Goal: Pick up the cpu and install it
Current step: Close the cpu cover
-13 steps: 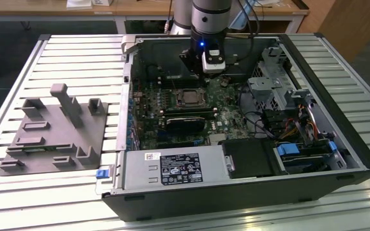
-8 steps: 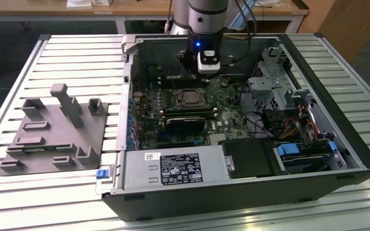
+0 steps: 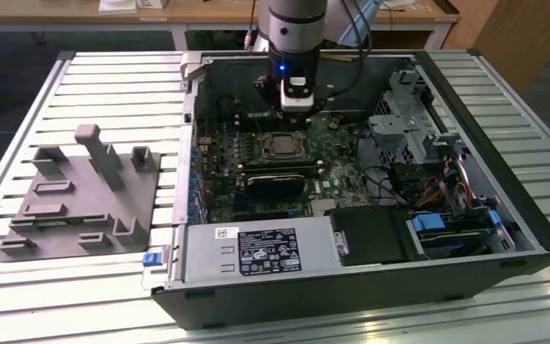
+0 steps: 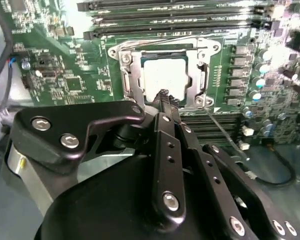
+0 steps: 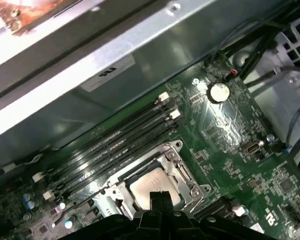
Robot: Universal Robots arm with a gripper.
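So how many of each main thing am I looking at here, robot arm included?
Open computer case: 1
cpu, lying in the motherboard socket: 1
Grey fixture plate: 1
Robot arm: 1
Total: 4

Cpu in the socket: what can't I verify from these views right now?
1. Pale silver square cpu, one edge: covered by the black gripper in both wrist views. Whether its closed jaws touch the chip is unclear.
2. Seating underneath, inside the metal-framed socket: hidden by the chip itself.
3. Exterior view: the chip is too small to judge its alignment.
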